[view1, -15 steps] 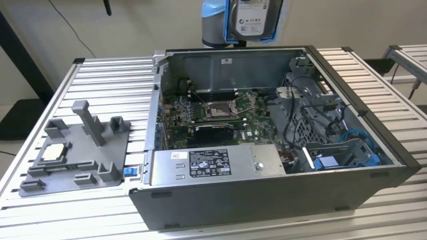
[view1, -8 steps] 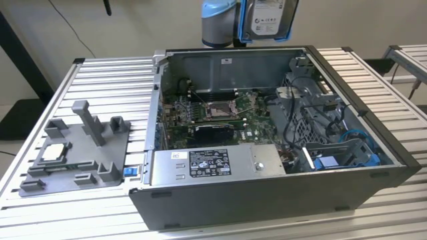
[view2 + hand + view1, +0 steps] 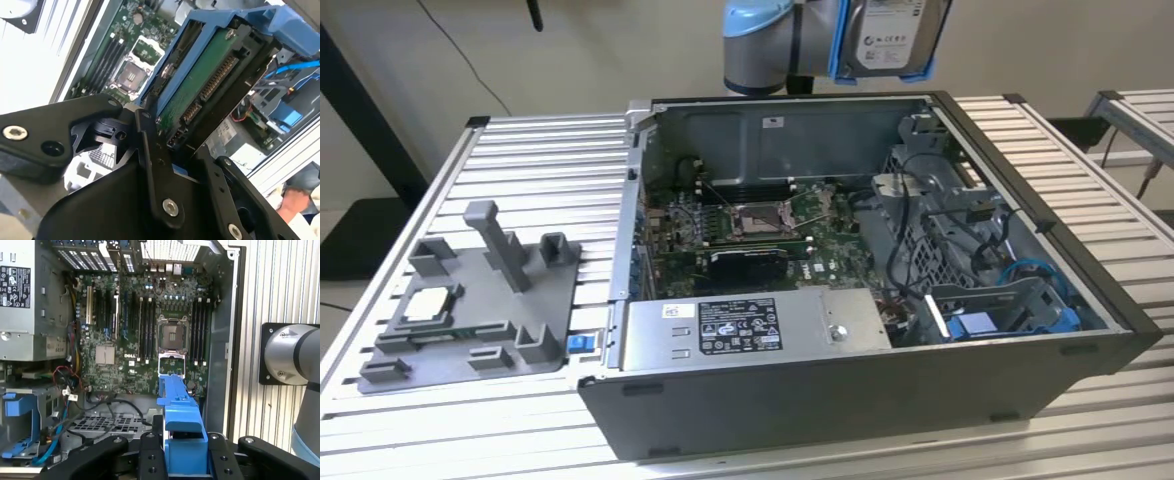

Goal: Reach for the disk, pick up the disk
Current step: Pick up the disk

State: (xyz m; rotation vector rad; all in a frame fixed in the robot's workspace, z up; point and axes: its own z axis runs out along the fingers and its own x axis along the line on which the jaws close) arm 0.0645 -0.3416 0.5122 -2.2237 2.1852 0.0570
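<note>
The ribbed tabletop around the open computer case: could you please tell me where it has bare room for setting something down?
Bare ribbed table lies behind the grey fixture, and more lies to the exterior view's right of the case. Inside the case, boards and cables crowd everything. The pincer holds the disk above.

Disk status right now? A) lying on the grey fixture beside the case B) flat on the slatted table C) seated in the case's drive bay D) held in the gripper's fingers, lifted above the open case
D: in the exterior view the disk hangs high above the open case, and in the second wrist view the gripper has its black fingers clamped on the disk's end.
</note>
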